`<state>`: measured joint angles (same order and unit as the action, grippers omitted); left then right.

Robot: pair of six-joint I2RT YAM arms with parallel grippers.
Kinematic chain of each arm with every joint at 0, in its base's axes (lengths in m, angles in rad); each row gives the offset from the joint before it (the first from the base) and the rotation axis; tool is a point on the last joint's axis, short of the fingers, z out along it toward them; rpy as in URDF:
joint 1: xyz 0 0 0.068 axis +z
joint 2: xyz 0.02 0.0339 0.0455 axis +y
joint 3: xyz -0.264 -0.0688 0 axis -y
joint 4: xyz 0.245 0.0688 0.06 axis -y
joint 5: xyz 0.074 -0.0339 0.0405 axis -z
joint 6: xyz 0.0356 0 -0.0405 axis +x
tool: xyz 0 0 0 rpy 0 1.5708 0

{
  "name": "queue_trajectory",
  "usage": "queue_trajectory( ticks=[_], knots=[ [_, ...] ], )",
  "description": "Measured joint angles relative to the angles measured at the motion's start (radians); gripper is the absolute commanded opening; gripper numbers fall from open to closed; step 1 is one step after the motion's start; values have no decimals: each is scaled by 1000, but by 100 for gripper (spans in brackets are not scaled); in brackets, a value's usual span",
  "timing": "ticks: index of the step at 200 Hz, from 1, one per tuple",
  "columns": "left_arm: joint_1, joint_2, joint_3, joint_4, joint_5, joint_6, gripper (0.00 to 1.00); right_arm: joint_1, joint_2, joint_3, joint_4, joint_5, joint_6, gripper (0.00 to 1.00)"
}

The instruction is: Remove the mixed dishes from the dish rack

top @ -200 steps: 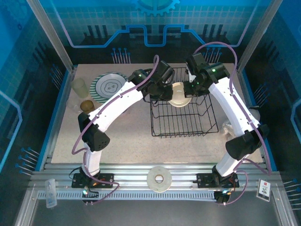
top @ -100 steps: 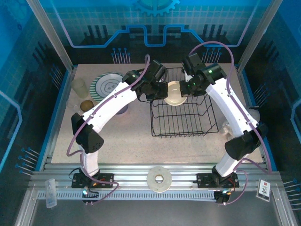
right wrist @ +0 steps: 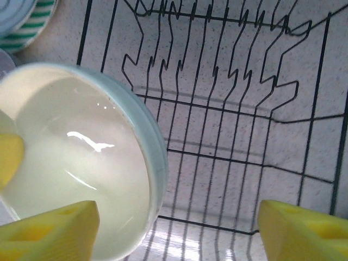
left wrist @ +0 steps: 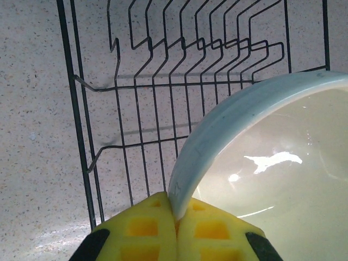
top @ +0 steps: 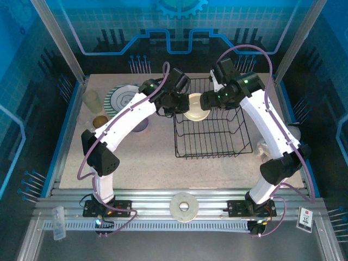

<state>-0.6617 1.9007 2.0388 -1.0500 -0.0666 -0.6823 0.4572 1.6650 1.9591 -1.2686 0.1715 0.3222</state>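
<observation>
Left wrist: glossy round cream bowl [left wrist: 272,179]

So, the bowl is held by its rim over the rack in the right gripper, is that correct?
Not quite. The bowl is held by its rim over the rack in the left gripper, whose pads pinch the rim in the left wrist view; the right gripper stands open.

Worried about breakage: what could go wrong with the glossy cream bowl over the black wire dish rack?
The left gripper pinches the glossy cream bowl at one spot on its rim, so it may swing or slip onto the black wire dish rack. The open right gripper, close beside the bowl, could knock it.
</observation>
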Motion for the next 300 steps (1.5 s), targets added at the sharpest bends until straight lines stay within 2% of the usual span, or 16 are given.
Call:
queue_trajectory(
  ticks=[10,49,104,137,217,300],
  knots=[
    [6,0,0,-4,0,0,0,0,-3,0,8,-7,4,100],
    [84,-48,-53,-13,-2,0,0,0,-61,-41,83,-47,-16,100],
    [358,-360,-390,-29,-26,3,0,0,-220,-233,220,-122,-35,100],
    [474,-399,-488,-39,-22,13,0,0,-223,-278,261,-171,-43,100],
    [559,-240,-562,43,23,59,0,-14,-237,-357,306,-211,-38,100],
    [583,-191,-636,128,30,84,0,-153,-339,-470,311,-237,18,100]
  ],
)
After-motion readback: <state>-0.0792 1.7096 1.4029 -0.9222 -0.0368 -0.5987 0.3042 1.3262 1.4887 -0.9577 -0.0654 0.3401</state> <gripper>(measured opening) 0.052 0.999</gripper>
